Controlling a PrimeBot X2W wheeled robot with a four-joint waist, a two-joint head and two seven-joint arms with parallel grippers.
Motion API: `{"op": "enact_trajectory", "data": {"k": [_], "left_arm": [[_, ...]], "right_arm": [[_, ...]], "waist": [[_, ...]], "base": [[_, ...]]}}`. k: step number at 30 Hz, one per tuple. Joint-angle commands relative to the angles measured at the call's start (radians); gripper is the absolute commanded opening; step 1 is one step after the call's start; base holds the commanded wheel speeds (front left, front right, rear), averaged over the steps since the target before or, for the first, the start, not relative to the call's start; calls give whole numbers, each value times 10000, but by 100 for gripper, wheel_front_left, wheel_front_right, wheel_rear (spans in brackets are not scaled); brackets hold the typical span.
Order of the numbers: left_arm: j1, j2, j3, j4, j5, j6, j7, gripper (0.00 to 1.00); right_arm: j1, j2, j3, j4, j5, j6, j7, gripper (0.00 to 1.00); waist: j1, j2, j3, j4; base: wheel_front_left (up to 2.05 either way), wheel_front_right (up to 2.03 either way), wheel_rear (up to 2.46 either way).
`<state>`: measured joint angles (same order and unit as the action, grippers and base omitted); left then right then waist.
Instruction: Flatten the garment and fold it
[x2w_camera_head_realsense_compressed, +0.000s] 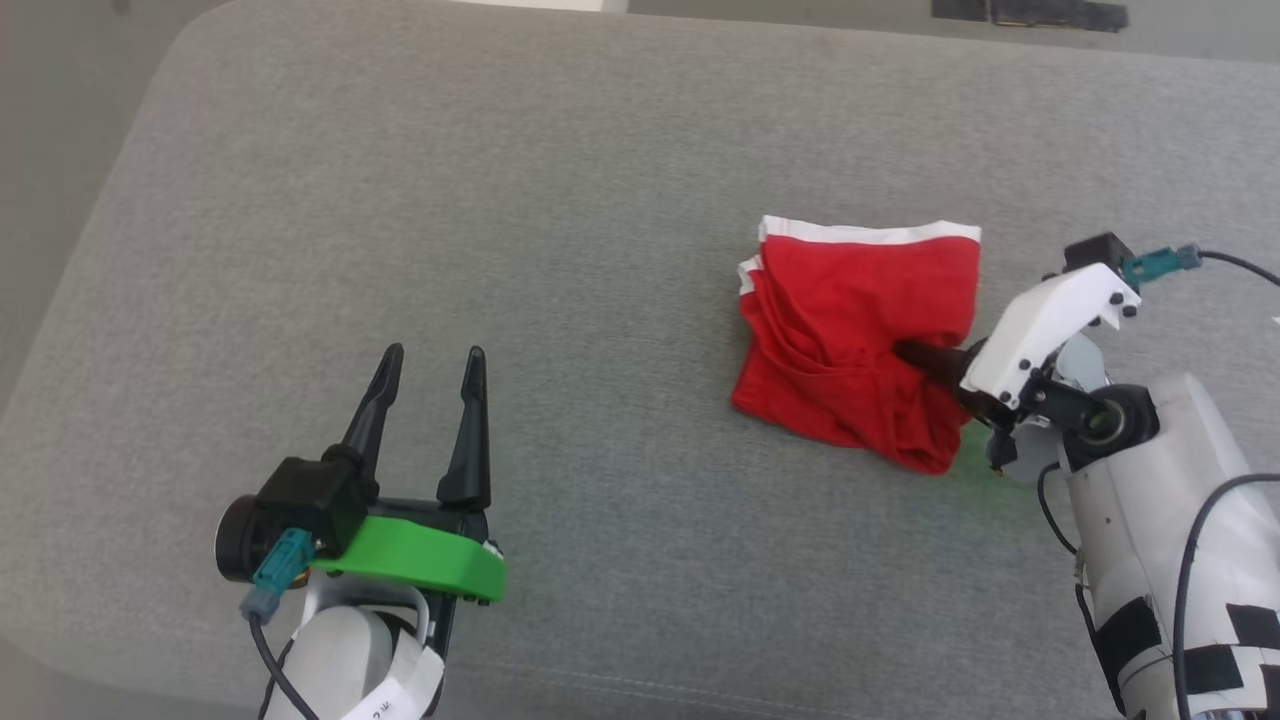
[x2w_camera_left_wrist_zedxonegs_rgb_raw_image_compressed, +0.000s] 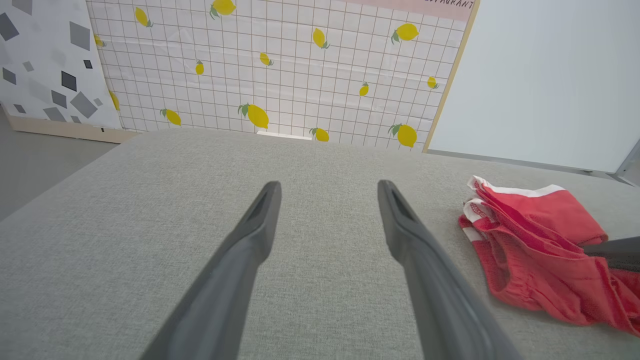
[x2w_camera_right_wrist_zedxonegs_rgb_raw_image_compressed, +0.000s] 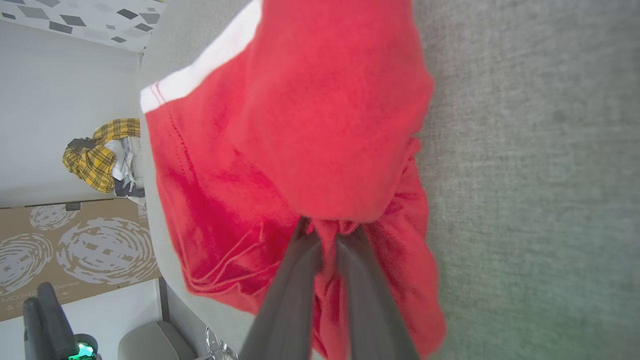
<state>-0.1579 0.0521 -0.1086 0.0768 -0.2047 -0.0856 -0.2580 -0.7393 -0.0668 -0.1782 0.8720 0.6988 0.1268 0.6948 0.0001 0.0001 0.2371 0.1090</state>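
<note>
Red shorts (x2w_camera_head_realsense_compressed: 850, 320) lie folded into a compact, slightly rumpled packet on the grey upholstered cushion (x2w_camera_head_realsense_compressed: 560, 180). A white-trimmed edge runs left to right along their far side, and crumpled red folds lie on their near side. The packet is about as wide as it is deep, so that white edge is the only clear axis you have. The right gripper (x2w_camera_head_realsense_compressed: 905, 350) meets the shorts at their right edge, about halfway between far and near sides. In the right wrist view its jaws stand almost together, with a pinch of red fabric between them and an upper layer draped over the tips. You have a grip on the cloth, but how many layers are caught cannot be told. The left gripper (x2w_camera_head_realsense_compressed: 434, 352) is well apart from the shorts on their left, over bare cushion, with its jaws spread and holding nothing. Key relation: the right arm is at the shorts and the left arm is the far one, with the shorts lying to its right. Judgement: this is late in the job, with the shorts already folded and the right gripper moving them aside. For the next move you would likely shift the folded shorts off to the right with the right gripper alone, keeping the left gripper away. Risk: pulling with the right arm alone could open the packet rather than shift it whole.
</note>
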Motion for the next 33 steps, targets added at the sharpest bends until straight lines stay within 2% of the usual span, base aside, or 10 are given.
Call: {"op": "enact_trajectory", "data": {"k": [1, 6, 13, 18, 22, 26, 33], "left_arm": [[-104, -18, 30, -71, 60, 33, -38, 100], [3, -18, 190, -201, 216, -26, -38, 100], [-154, -18, 173, -485, 423, -173, -38, 100], [-465, 59, 98, -754, 702, -282, -38, 100], [-783, 274, -86, -982, 884, -351, -38, 100], [-1040, 542, -294, -1182, 1020, -388, -38, 100], [-1361, 1171, -308, -1492, 1138, -410, 50, 100]], "right_arm": [[-49, 42, 142, -207, -111, 39, -48, 0], [-148, -133, 1343, -1144, -785, 39, -120, 0], [-414, -1145, 3622, -2176, -2615, 39, -381, 0], [-807, -1933, 4320, -2235, -3610, 39, -670, 0], [-1134, -2407, 4005, -1863, -4281, 39, -1254, 0], [-1410, -2740, 3325, -1395, -5226, 39, -2024, 0], [-1991, -2880, 1832, -790, -6680, 39, -3299, 0]], "waist": [[-1, -1, -63, -236], [-1, -1, -139, -1026], [-1, -1, 111, -2629], [-1, -1, 582, -3786], [-1, -1, 1116, -4550], [-1, -1, 1640, -5020], [-1, -1, 2518, -5233]], "base": [[0, 0, 0], [0, 0, 0], [0, 0, 0], [0, 0, 0], [0, 0, 0], [0, 0, 0], [0, 0, 0]]}}
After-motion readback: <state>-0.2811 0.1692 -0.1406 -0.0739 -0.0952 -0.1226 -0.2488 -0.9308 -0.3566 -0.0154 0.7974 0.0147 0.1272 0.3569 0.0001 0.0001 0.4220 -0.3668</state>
